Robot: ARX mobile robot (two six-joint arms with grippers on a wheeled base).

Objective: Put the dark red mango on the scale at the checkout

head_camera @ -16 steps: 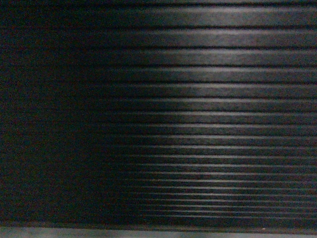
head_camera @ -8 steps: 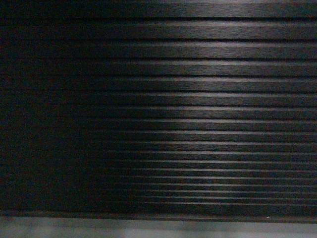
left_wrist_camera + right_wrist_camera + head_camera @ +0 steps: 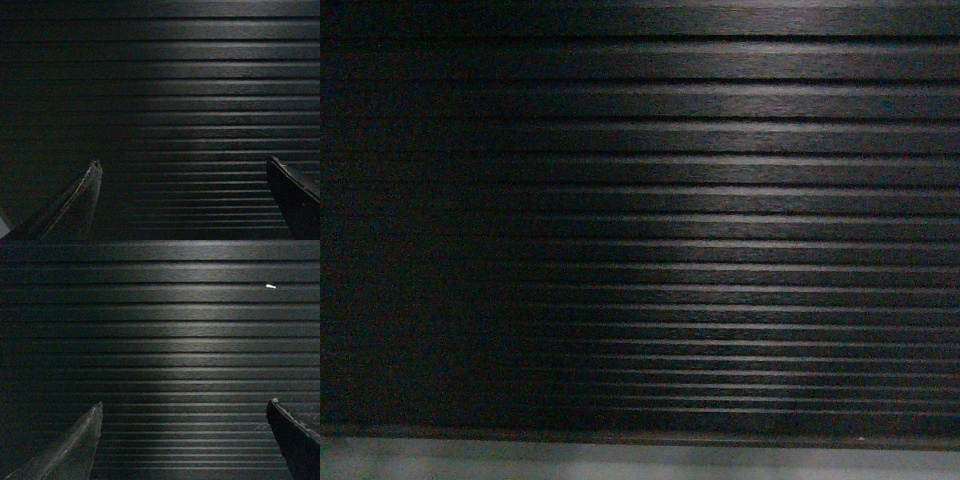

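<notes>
Dark slats (image 3: 720, 200) fill every view; both grippers, left (image 3: 182, 200) and right (image 3: 182, 440), gape wide, holding nothing, so find mango and scale, both unseen, before reaching.

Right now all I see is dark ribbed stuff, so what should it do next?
Probably look around for the fruit and scale: every view shows only the dark slatted surface. Both the left tool and right tool hang open, holding nothing.

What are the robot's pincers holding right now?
Nothing. The left pincer and the right pincer are both open, with only the dark slatted wall showing between their fingers. No mango shows.
</notes>
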